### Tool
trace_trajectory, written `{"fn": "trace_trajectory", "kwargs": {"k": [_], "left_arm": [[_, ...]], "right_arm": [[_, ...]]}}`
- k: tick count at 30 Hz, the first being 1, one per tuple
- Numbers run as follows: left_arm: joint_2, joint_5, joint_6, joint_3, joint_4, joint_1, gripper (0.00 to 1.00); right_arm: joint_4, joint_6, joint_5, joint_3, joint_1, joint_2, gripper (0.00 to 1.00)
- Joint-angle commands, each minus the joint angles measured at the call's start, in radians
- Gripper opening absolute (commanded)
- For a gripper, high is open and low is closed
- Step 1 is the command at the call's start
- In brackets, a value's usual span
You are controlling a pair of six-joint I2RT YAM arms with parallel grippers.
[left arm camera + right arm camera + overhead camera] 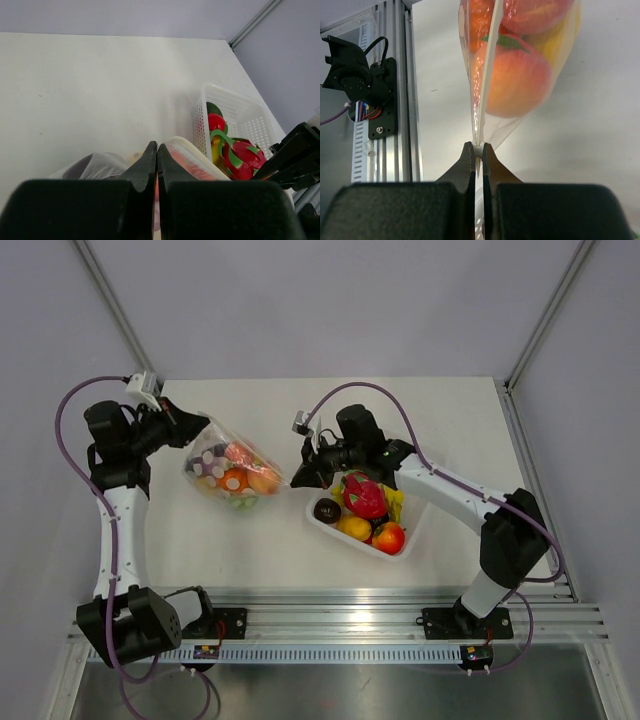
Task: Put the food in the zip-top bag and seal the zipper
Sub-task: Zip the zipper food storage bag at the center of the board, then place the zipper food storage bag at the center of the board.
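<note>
The see-through zip-top bag (230, 472) is held up between both grippers and holds several toy foods, among them an orange one (234, 480). My left gripper (203, 428) is shut on the bag's far-left corner; in the left wrist view its jaws (157, 150) pinch the plastic (97, 165) beside the zipper strip (197, 159). My right gripper (290, 481) is shut on the zipper's white slider (478, 149) at the bag's right end. The zipper (487, 75) runs away from it, with a peach-orange fruit (520, 80) behind. The pink dragon fruit (364, 495) lies in the white tray (335, 531).
The tray also holds a dark purple fruit (327, 509), a yellow one (354, 528) and a red one (389, 537). It shows in the left wrist view (250, 120) with the dragon fruit (245, 157). An aluminium rail (350, 620) runs along the near edge.
</note>
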Motion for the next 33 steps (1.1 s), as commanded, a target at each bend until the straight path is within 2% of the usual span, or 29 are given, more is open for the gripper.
{"fn": "trace_trajectory", "kwargs": {"k": [1, 5, 14, 18, 22, 26, 33], "left_arm": [[0.0, -0.064, -0.009, 0.013, 0.135, 0.027, 0.0], [0.008, -0.064, -0.03, -0.004, 0.16, 0.025, 0.0], [0.03, -0.052, -0.044, -0.006, 0.166, 0.027, 0.0], [0.036, -0.052, -0.046, 0.002, 0.163, 0.025, 0.0], [0.068, -0.032, -0.082, 0.022, 0.19, 0.027, 0.0], [0.14, 0.003, -0.153, 0.071, 0.27, 0.025, 0.0], [0.316, 0.068, -0.27, 0.238, 0.381, 0.025, 0.0]], "right_arm": [[-0.059, 0.007, 0.008, -0.044, 0.0, -0.085, 0.0], [-0.044, 0.016, 0.014, -0.093, 0.003, -0.124, 0.0], [-0.122, 0.027, 0.043, -0.081, 0.008, -0.113, 0.0], [-0.125, 0.01, 0.008, -0.086, 0.008, -0.117, 0.0], [-0.099, 0.007, 0.12, -0.066, 0.008, -0.119, 0.0], [-0.149, 0.016, 0.372, 0.11, 0.0, -0.052, 0.0], [-0.314, -0.062, 0.588, 0.503, -0.003, 0.155, 0.0]]}}
